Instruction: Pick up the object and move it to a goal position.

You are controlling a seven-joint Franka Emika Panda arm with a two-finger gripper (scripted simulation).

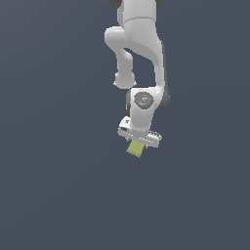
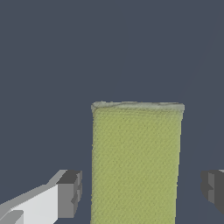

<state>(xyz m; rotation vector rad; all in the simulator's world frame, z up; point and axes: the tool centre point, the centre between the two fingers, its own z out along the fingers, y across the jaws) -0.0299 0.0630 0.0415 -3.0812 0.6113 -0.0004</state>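
Observation:
The object is a flat yellow-green rectangular block point(image 1: 135, 149) that sticks out just below my white gripper point(image 1: 138, 141) in the exterior view. In the wrist view the block point(image 2: 135, 166) lies between my two dark fingertips point(image 2: 70, 192), with a visible gap on each side. My gripper point(image 2: 141, 189) is open and straddles the block without touching it. The near end of the block runs out of the wrist picture. Whether the block rests on the surface or stands above it I cannot tell.
A plain dark blue-grey surface point(image 1: 53, 185) fills both views. The white arm point(image 1: 139, 44) rises behind the gripper toward the top of the exterior view. No other objects or goal marker show.

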